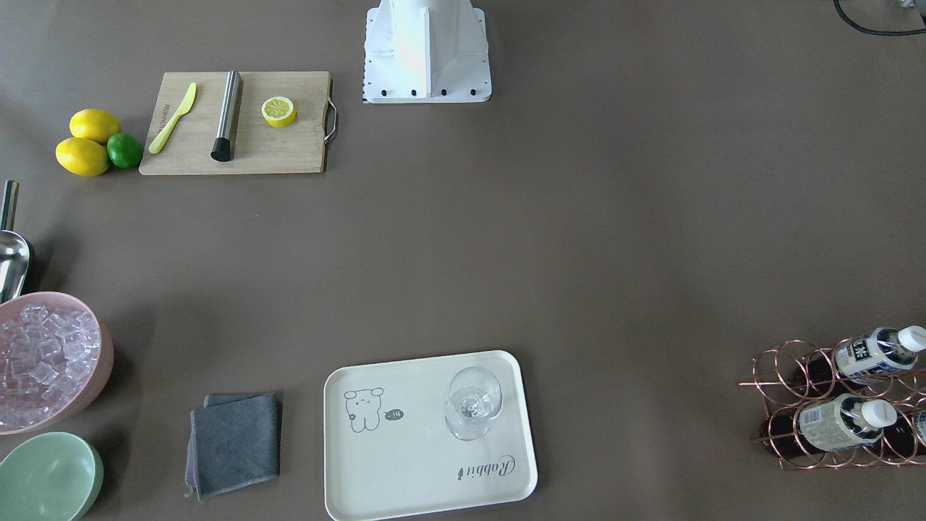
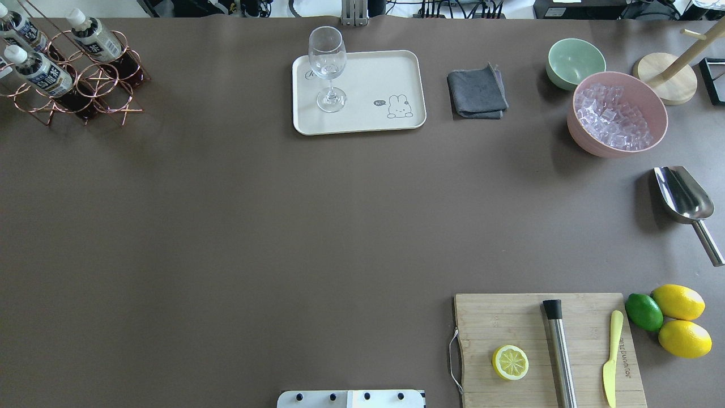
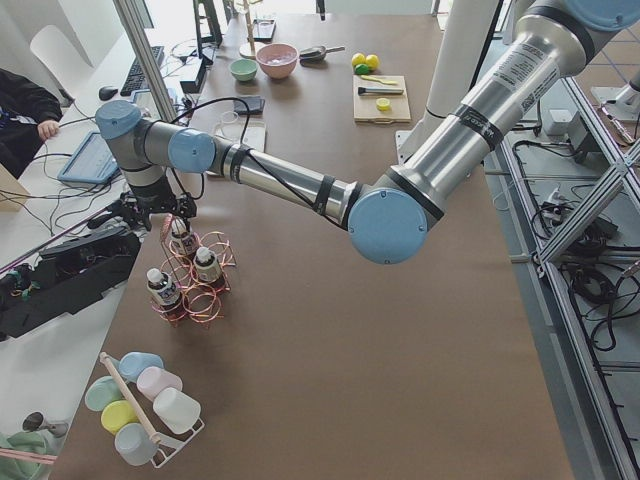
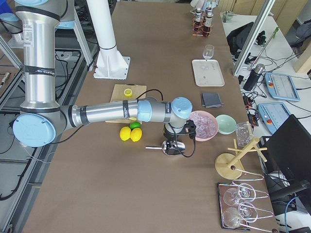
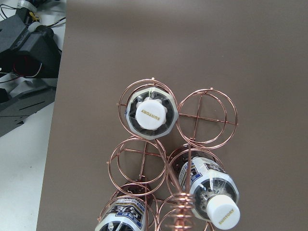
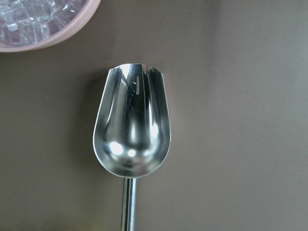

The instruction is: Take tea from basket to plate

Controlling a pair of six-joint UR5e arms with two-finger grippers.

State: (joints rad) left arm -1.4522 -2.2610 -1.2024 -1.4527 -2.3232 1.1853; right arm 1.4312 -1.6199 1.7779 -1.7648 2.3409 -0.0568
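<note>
Three tea bottles stand in the copper wire basket at the table's far left corner: one upright in a far ring, one tilted beside the handle, and one at the bottom edge of the view. My left gripper hangs just above the basket; it is open. The cream plate lies apart from it at the far middle, with a clear glass on it. My right gripper hovers over a metal scoop; I cannot tell its state.
A pink bowl of ice, a green bowl and a grey cloth sit at the far right. A wooden cutting board holds a lemon half, a steel muddler and a yellow knife, with lemons and a lime beside it.
</note>
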